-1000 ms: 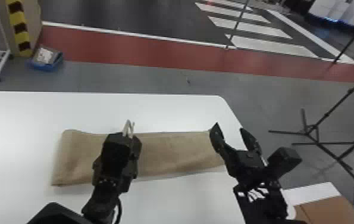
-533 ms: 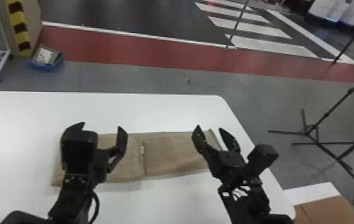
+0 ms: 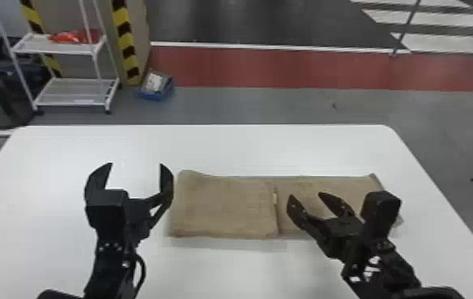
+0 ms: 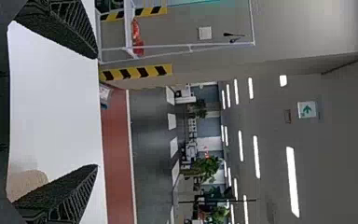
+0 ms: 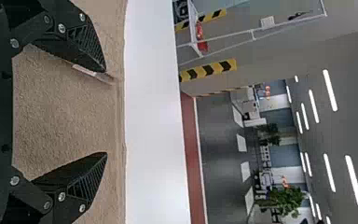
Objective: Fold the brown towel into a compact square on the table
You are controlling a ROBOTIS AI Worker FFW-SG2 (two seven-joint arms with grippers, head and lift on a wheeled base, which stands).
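Toward the worktop (image 3: pixel 223 149)'s right edge lies the brown towel (image 3: pixel 223 206); with left gripper (image 3: pixel 136 163) and right gripper (image 3: pixel 305 194) both wide, I should pinch the folded flap's edge at the towel's middle, then fold squarely leftward.

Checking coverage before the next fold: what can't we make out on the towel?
- Part of the towel's right half, head view: behind the right gripper.
- Most of the towel, left wrist view: behind the left gripper or past the edge.
- Both ends, right wrist view: cut off by the edges.
- Layer count, head view: blurred.
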